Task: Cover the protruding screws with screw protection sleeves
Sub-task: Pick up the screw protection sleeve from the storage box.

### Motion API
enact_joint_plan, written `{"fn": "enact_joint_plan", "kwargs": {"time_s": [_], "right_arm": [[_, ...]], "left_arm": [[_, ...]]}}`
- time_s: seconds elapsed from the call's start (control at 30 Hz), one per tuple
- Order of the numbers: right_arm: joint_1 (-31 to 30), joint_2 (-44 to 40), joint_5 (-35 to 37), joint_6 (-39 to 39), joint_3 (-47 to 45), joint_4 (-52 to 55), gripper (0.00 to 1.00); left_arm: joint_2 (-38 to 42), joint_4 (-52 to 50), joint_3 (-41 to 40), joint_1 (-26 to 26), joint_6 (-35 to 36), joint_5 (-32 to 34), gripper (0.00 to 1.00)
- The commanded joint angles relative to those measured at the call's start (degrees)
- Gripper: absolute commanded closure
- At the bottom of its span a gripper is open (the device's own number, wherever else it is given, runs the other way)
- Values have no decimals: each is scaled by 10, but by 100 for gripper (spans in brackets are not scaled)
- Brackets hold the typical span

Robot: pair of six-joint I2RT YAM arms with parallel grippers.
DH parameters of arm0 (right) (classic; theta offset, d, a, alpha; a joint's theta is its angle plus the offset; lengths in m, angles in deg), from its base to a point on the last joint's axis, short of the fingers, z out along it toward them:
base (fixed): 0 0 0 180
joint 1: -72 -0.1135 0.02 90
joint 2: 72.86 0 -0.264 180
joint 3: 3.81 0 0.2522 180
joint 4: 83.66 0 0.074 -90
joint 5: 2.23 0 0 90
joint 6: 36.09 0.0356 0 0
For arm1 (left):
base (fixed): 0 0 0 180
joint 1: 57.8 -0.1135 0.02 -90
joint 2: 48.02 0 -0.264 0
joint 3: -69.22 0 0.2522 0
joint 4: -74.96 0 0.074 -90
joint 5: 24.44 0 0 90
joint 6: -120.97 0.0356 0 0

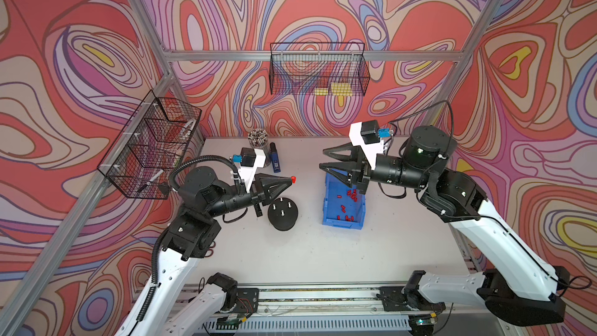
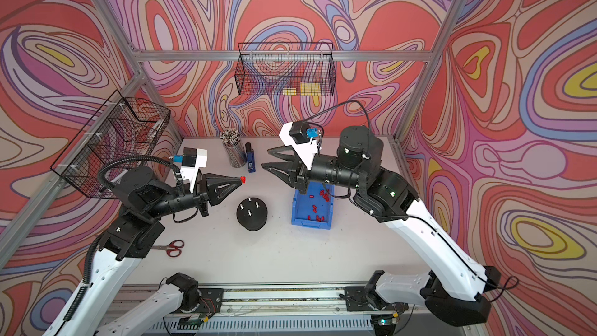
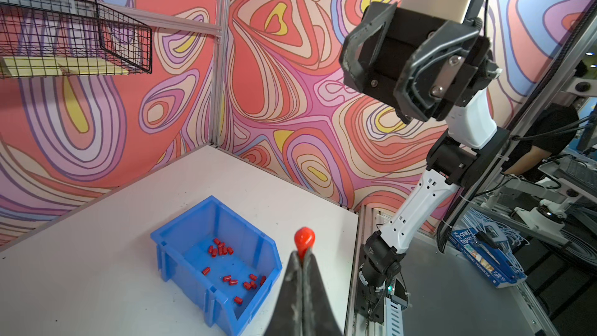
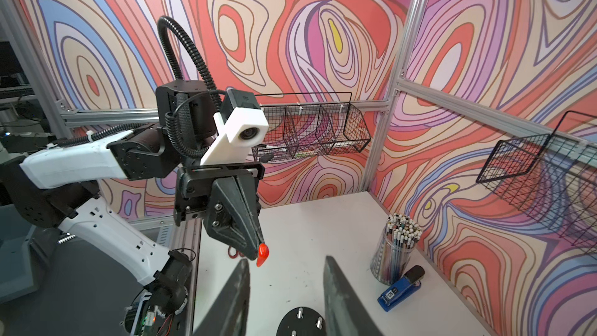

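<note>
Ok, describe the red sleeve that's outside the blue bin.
Find the blue bin on the white table. Beside it, the left gripper is shut on one red sleeve, near the black studded base. The other sleeves lie loose inside the bin.

**Top views (stereo pair).** High over the table's point(image 1: 290, 253) front edge, facing down and toward the back wall. Far off. Both show nearly the same whole cell, shifted slightly sideways.

**Left wrist.** Mounted behind the left gripper point(image 3: 303, 255), close, facing along its fingers toward the right arm. Covers the bin point(image 3: 184, 276) and back basket point(image 3: 122, 46).

**Right wrist.** Mounted behind the right gripper point(image 4: 286, 260), close, facing the left arm. Covers the base point(image 4: 302, 321) and pencil cup point(image 4: 392, 253).

**Shared.** The sleeve point(image 3: 304, 240) at the left gripper's tip shows in all four views.
</note>
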Motion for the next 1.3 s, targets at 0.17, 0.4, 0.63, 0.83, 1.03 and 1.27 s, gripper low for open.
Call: {"fn": "enact_joint_plan", "kwargs": {"time_s": [0.17,0.4,0.63,0.83,1.03,1.27], "right_arm": [[-3,42,-78,-39,29,54,65],[-3,45,-94,-30,-3,41,68],[-2,67,-116,-17,-18,37,71],[-3,77,-121,-16,-32,35,73],[-3,89,-133,-15,-32,41,76],[-3,93,-142,-12,-37,47,77]], "left_arm": [[20,-56,-30,3,93,10,100],[27,-44,-45,3,106,-21,100],[24,-53,-41,2,105,-26,100],[26,-56,-40,3,101,-28,100],[24,-59,-38,2,100,-32,100],[21,-54,-38,3,94,-35,100]]}}
